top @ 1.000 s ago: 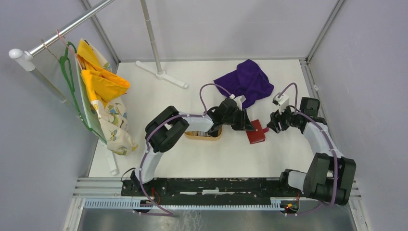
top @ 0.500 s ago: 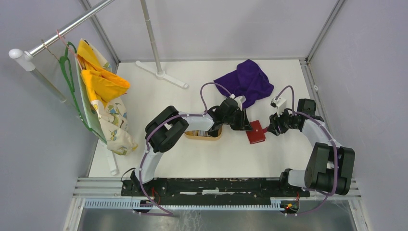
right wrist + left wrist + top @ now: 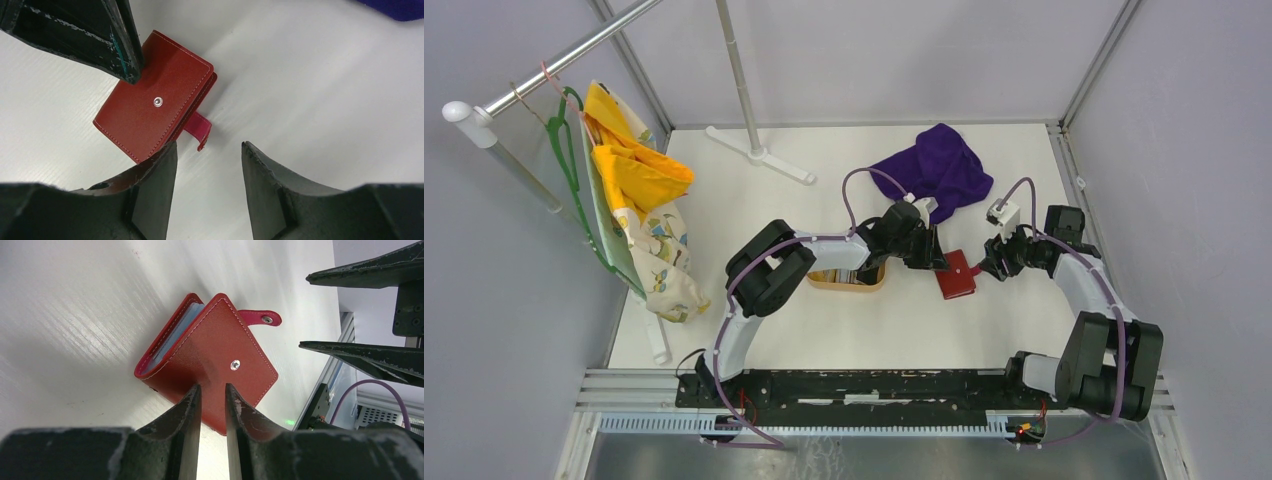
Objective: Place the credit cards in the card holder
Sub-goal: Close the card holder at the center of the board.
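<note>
The red card holder (image 3: 955, 275) lies folded on the white table, its snap tab (image 3: 260, 317) loose and unfastened. A pale blue layer (image 3: 175, 332) shows between its covers. My left gripper (image 3: 940, 259) is nearly shut, with only a narrow gap and nothing in it. Its tips (image 3: 212, 390) rest over the holder's top cover (image 3: 220, 355). My right gripper (image 3: 986, 266) is open just right of the holder, its jaws (image 3: 209, 147) just short of the tab (image 3: 201, 130). No loose credit card shows clearly.
An oval tan wooden tray (image 3: 834, 283) sits left of the holder, mostly hidden under my left arm. A purple cloth (image 3: 936, 168) lies behind. A stand's foot (image 3: 759, 153) is at the back left, and clothes (image 3: 639, 195) hang on a rail at the far left.
My right gripper has barely moved. My left gripper has shifted slightly back over the holder. The holder has stayed in place.
</note>
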You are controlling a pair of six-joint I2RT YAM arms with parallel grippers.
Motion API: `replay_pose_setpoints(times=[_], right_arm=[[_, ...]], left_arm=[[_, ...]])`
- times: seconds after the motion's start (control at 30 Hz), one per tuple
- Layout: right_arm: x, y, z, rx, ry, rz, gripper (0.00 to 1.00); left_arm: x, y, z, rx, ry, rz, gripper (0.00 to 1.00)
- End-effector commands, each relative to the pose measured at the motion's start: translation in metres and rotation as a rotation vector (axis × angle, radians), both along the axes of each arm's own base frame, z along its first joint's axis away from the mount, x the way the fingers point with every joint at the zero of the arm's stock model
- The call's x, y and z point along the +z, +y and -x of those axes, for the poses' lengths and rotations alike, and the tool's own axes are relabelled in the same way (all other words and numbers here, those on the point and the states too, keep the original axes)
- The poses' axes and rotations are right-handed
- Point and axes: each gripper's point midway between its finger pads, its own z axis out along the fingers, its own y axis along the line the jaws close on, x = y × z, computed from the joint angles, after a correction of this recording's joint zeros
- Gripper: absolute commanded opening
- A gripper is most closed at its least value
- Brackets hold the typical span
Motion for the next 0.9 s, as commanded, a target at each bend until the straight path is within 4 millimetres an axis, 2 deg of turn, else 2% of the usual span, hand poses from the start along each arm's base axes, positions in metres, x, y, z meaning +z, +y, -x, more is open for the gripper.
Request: replay_pose_setpoints(times=[0.0, 0.23, 0.53, 0.67, 0.87], right_arm=[[-0.004, 0.003, 0.001, 0.016, 0.004, -0.017, 0.56], [-0.018, -0.002, 0.001, -0.021, 0.067, -0.008, 0.52], [-0.020, 0.000, -0.001, -0.028, 0.081, -0.013, 0.39], [-0.021, 0.004, -0.001, -0.019, 0.097, -0.024, 0.28], [-0.014, 0.003, -0.008, -0.029, 0.074, -0.028, 0.00]], left_arm=[[0.019, -0.008, -0.010, -0.027, -0.089, 0.025, 0.31], [0.016, -0.008, -0.011, -0.030, -0.092, 0.006, 0.31], [0.015, -0.008, -0.011, -0.032, -0.088, 0.007, 0.31], [0.016, -0.009, -0.011, -0.033, -0.090, 0.008, 0.31], [0.021, -0.011, -0.015, -0.041, -0.106, 0.005, 0.34]])
